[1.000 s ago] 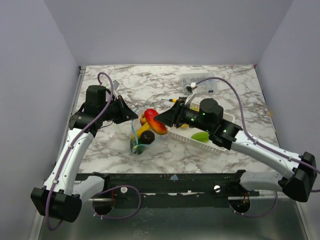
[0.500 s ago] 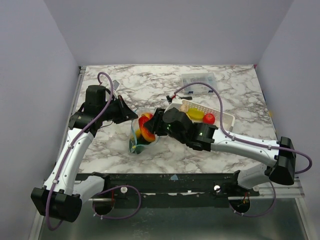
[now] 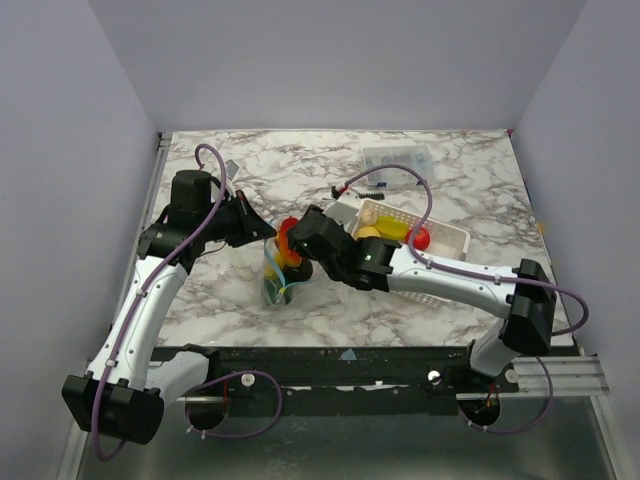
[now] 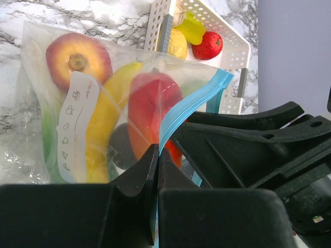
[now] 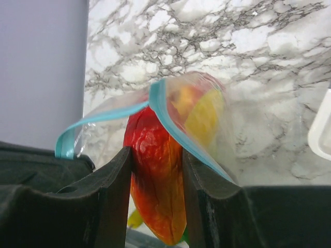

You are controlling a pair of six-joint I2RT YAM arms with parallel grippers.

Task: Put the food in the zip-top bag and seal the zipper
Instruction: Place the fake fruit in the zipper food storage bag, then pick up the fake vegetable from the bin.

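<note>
The clear zip-top bag [image 3: 277,275] stands open between the arms, with a light-blue zipper [image 4: 194,103] along its mouth. My left gripper [image 4: 156,155] is shut on the bag's zipper edge and holds the mouth up. Inside the bag are an apple [image 4: 77,59], a banana [image 4: 108,121] and a dark piece. My right gripper [image 5: 155,160] is shut on a red-orange mango-like fruit [image 5: 158,181] and holds it in the bag's mouth [image 3: 290,250]. The zipper [image 5: 170,126] runs over the fruit's top in the right wrist view.
A white slotted basket [image 3: 440,240] at the right holds a yellow piece [image 3: 385,230], a red piece [image 3: 419,238] and others. A small clear lidded box [image 3: 397,160] stands at the back. The right arm stretches across the table's middle.
My right gripper has lowered the red-orange fruit into the bag's mouth. The left gripper has stayed on the bag's edge.
</note>
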